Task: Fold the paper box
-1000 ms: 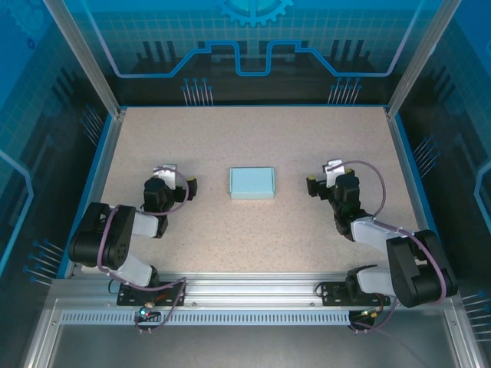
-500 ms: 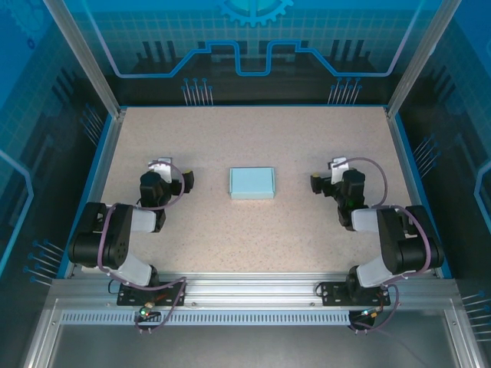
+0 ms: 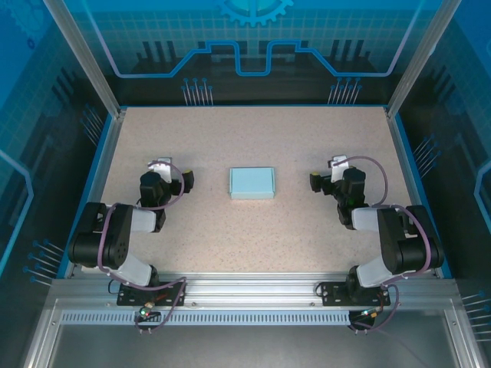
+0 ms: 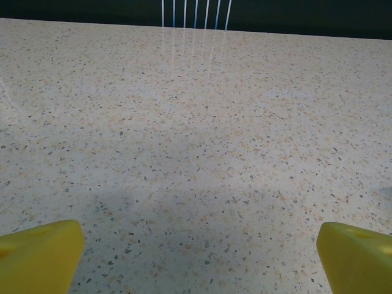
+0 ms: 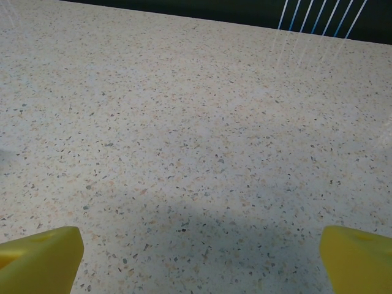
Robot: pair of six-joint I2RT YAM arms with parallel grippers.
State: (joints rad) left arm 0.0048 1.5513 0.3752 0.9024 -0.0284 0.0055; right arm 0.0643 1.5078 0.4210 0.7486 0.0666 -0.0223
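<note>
"Speckled table [image 3: 253, 138], then. Where's the paper box [image 3: 252, 183]?"
"Lying flat near the middle, midway between the left and right edges."
"And the grippers?"
"The left gripper [image 3: 174, 173] and right gripper [image 3: 326, 174] flank it, well apart from it, fingers spread wide and holding nothing."

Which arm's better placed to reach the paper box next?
Right, marginally. The right gripper sits slightly nearer the paper box than the left gripper; both are open, empty and flank it, so it's nearly even.
</note>
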